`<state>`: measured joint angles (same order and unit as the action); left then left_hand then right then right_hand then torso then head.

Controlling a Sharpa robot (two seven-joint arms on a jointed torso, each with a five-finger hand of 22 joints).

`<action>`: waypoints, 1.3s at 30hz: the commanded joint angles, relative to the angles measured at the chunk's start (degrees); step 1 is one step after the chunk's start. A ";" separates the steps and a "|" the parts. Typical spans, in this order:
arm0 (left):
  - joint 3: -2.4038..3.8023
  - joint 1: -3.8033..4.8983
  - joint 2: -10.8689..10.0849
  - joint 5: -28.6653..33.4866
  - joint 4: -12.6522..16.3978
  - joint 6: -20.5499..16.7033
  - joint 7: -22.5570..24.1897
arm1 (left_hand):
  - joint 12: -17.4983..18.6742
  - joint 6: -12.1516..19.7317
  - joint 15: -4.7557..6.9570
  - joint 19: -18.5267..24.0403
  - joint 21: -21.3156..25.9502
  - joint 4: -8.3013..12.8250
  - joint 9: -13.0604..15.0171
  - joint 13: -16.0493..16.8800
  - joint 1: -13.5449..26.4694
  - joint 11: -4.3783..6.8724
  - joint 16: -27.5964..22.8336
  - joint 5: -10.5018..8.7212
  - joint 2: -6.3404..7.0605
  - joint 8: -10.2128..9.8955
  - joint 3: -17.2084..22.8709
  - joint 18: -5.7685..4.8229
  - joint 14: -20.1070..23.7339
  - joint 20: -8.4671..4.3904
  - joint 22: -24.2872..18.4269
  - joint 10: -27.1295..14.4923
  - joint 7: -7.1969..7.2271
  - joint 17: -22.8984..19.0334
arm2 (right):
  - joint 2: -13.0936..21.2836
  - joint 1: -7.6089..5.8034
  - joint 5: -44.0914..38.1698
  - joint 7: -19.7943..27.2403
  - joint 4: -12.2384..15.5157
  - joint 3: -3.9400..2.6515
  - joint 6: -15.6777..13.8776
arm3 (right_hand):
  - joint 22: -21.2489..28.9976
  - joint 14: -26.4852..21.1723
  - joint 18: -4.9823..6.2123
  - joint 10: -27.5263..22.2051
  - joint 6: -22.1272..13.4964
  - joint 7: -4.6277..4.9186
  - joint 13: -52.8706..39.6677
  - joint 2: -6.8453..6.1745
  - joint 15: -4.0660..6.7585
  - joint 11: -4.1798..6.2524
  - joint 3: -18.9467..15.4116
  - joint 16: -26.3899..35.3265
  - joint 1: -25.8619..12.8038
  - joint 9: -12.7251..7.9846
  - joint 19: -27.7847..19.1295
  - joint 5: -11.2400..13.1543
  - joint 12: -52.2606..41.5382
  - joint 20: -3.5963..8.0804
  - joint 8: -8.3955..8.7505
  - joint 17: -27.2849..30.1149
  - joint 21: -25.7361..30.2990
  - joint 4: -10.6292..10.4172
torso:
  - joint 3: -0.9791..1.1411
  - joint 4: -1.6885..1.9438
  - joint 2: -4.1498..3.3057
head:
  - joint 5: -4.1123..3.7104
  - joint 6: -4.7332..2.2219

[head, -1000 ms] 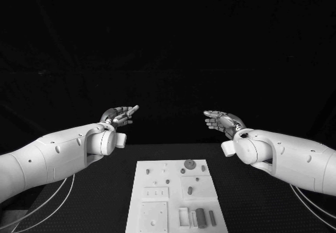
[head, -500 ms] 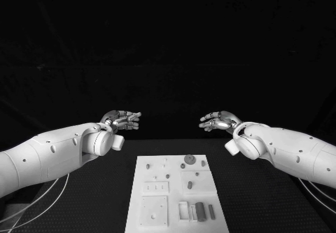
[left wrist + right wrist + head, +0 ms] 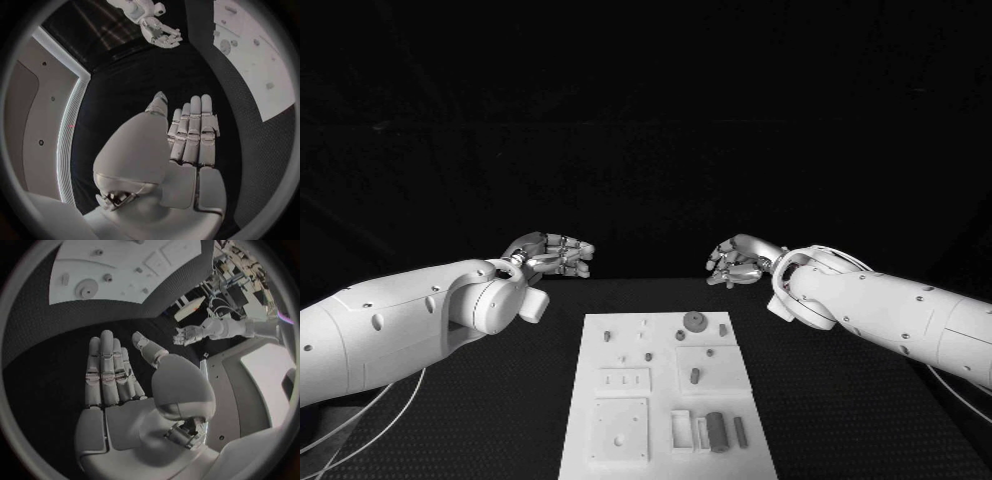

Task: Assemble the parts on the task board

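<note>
The white task board lies on the black table in front of me. On it are a grey round disc, several small grey pegs and, at its near end, two dark cylinders. My left hand hovers beyond the board's far left corner, holding nothing. My right hand hovers beyond the far right corner, also holding nothing. In the left wrist view the left hand has its fingers stretched out flat above the table beside the board. The right hand is partly closed near the board and disc.
Black textured table surface surrounds the board on both sides. White cables hang under my left arm at the table's left edge. Each wrist view shows the other hand across the table: the right hand and the left hand.
My right hand has come down and both hands have moved inward toward the board's far end. Their fingers have curled further closed. The head view has shifted a little.
</note>
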<state>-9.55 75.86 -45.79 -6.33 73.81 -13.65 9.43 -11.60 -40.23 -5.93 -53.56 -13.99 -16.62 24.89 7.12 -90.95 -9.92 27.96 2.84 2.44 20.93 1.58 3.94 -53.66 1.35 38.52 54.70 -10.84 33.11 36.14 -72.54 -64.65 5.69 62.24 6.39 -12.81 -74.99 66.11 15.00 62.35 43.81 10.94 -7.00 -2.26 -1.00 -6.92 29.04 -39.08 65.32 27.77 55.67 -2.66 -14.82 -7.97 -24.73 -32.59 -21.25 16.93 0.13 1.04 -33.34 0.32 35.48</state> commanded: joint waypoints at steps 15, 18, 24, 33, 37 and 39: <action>0.33 0.83 -3.81 -2.67 7.48 1.61 1.80 | 1.90 -0.50 0.24 -1.29 0.38 -0.03 -0.73 -0.62 -0.50 -0.06 -0.79 0.21 0.57 -0.88 -0.53 -0.08 -1.12 -0.81 -0.09 -1.05 0.10 1.75 | -1.62 0.86 -33.21 -7.92 2.83 -0.07 2.52 | -1.53 10.19 0.00 4.64 4.92 -1.23 0.81 -0.26 2.30 1.78 -1.81 -27.87 3.13 -1.71 15.34 -0.24 4.54 9.73 3.50 -16.21 -20.19 -0.12 | 0.05 1.98 -4.95 | -1.17 -1.09; 0.41 0.99 -4.15 -2.67 8.07 1.47 1.83 | 2.01 -0.51 0.25 -1.35 0.40 -0.03 -0.77 -0.66 -0.45 -0.09 -0.84 0.21 0.60 -0.93 -0.56 -0.12 -1.16 -0.87 -0.09 -1.10 0.10 1.87 | -1.91 1.38 -33.97 -8.31 2.90 -0.07 2.91 | -1.46 9.73 0.00 3.95 4.87 -1.10 1.27 -0.04 1.96 1.36 -1.30 -28.73 3.20 -2.09 14.93 -0.23 5.76 9.85 4.08 -16.24 -21.23 -0.10 | 0.01 2.14 -5.50 | -1.28 -1.10; 0.48 1.08 -4.32 -2.67 8.55 1.40 1.76 | 2.17 -0.53 0.30 -1.48 0.41 -0.05 -0.85 -0.72 -0.31 -0.14 -0.92 0.20 0.64 -1.01 -0.62 -0.21 -1.29 -0.98 -0.08 -1.13 0.08 2.11 | -2.60 2.26 -35.28 -8.93 2.64 -0.08 2.00 | -1.34 9.33 0.00 2.95 4.53 -0.82 2.11 -0.20 1.24 0.64 -0.74 -29.63 3.08 -2.67 14.37 -0.23 7.35 9.84 4.90 -15.99 -22.05 -0.11 | -0.01 2.34 -6.54 | -1.38 -1.06; 0.48 1.07 -3.98 -2.67 8.35 1.35 1.66 | 2.40 -0.62 0.37 -1.64 0.46 -0.07 -0.97 -0.79 0.10 -0.21 -1.08 0.20 0.60 -1.11 -0.72 -0.36 -1.44 -1.14 -0.06 -1.13 0.03 2.49 | -3.31 3.27 -35.14 -8.66 2.62 -0.08 1.47 | -1.24 9.02 0.00 2.20 3.94 -0.51 2.74 -1.05 0.66 0.05 -0.60 -30.15 2.70 -3.22 13.94 -0.23 8.52 9.71 5.63 -15.53 -22.39 -0.15 | -0.11 2.65 -7.63 | -1.76 -1.11; 0.48 1.07 -4.08 -2.67 8.49 1.24 1.60 | 2.65 -0.87 0.40 -1.70 0.53 -0.05 -1.02 -0.88 0.35 -0.59 -1.25 0.20 0.61 -1.10 -0.76 -0.46 -1.49 -1.26 -0.07 -1.25 -0.11 2.79 | -3.57 3.34 -35.36 -8.64 2.79 -0.08 1.56 | -1.17 8.82 0.00 1.64 4.28 -0.56 2.99 -1.15 0.40 -0.22 -0.46 -30.30 2.40 -3.32 13.73 -0.24 9.15 9.61 5.59 -15.23 -22.43 -0.17 | -0.21 2.70 -7.98 | -1.85 -1.26; 0.48 1.08 -4.18 -2.67 8.67 1.24 1.57 | 2.76 -0.99 0.40 -1.70 0.59 -0.04 -1.05 -0.92 0.42 -0.80 -1.36 0.20 0.62 -1.10 -0.76 -0.52 -1.50 -1.30 -0.07 -1.30 -0.21 2.94 | -3.57 3.34 -35.50 -8.58 3.07 -0.08 1.41 | -1.16 8.77 0.00 1.52 4.43 -0.61 3.03 -1.15 0.34 -0.29 -0.42 -30.35 2.33 -3.33 13.69 -0.23 9.29 9.59 5.55 -15.14 -22.44 -0.17 | -0.22 2.76 -8.15 | -1.90 -1.24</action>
<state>-9.14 76.82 -49.99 -8.78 82.21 -12.69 10.32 -9.13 -40.84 -5.52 -54.90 -13.77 -16.62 23.92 6.26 -90.90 -10.62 26.94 2.84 3.02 20.13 1.26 2.65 -54.87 0.01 38.52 53.53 -11.04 36.00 32.60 -69.23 -98.77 -2.65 65.14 6.35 -11.45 -75.02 74.90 10.48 64.18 47.98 10.31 -4.04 -2.95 -0.50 -7.27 28.24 -69.11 67.96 24.49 69.68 -2.71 -5.76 1.61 -19.34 -47.77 -43.36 16.75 -0.01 3.70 -41.09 -1.52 34.25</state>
